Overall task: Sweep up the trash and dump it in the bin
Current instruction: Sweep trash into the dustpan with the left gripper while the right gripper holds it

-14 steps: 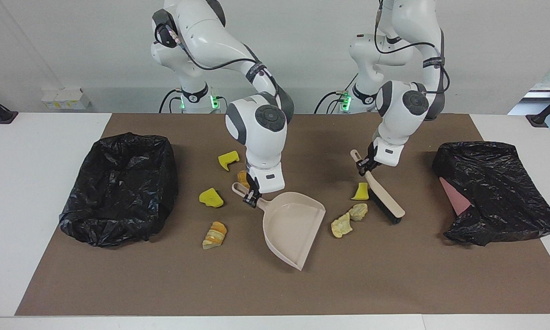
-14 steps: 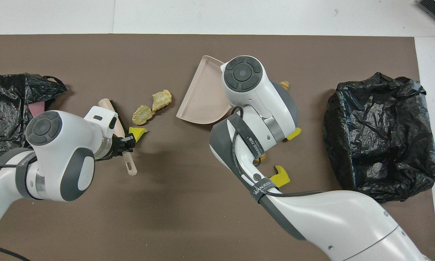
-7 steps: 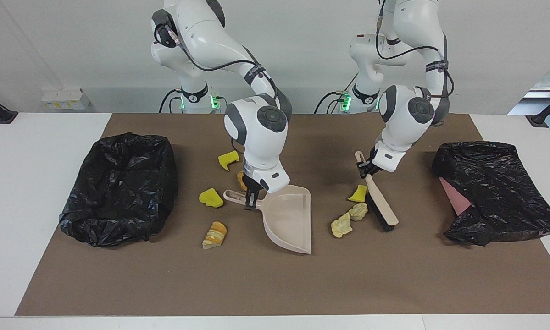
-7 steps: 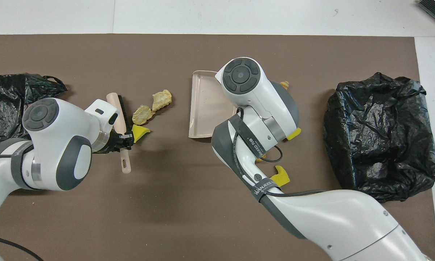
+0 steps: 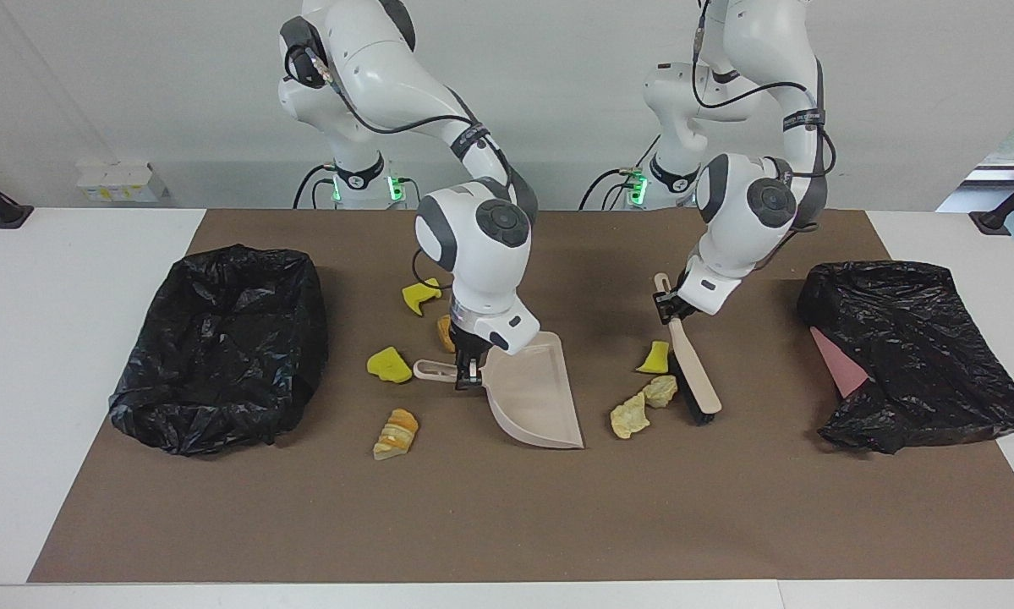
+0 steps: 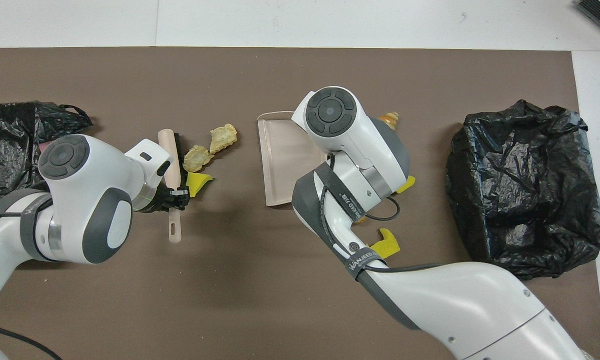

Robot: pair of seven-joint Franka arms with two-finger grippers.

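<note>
My right gripper point(image 5: 466, 368) is shut on the handle of a beige dustpan point(image 5: 534, 397), whose mouth rests on the mat facing two pale yellow lumps point(image 5: 629, 417) of trash. My left gripper point(image 5: 667, 306) is shut on the handle of a beige brush point(image 5: 693, 376), with its bristles down beside a yellow wedge point(image 5: 655, 358) and the lumps point(image 6: 197, 157). More trash lies by the dustpan's handle: a yellow lump point(image 5: 388, 364), a bread-like piece point(image 5: 396, 433), a yellow wedge point(image 5: 421, 293) and an orange piece point(image 5: 446, 330) half hidden by the gripper. In the overhead view the right wrist covers its gripper.
A bin lined with a black bag point(image 5: 219, 347) stands at the right arm's end of the brown mat point(image 5: 507, 524). A slumped black bag point(image 5: 912, 355) with something pink showing lies at the left arm's end.
The right gripper has swung the dustpan round so its mouth faces the pale lumps. The left gripper has turned the brush a little beside the yellow wedge, toward the dustpan.
</note>
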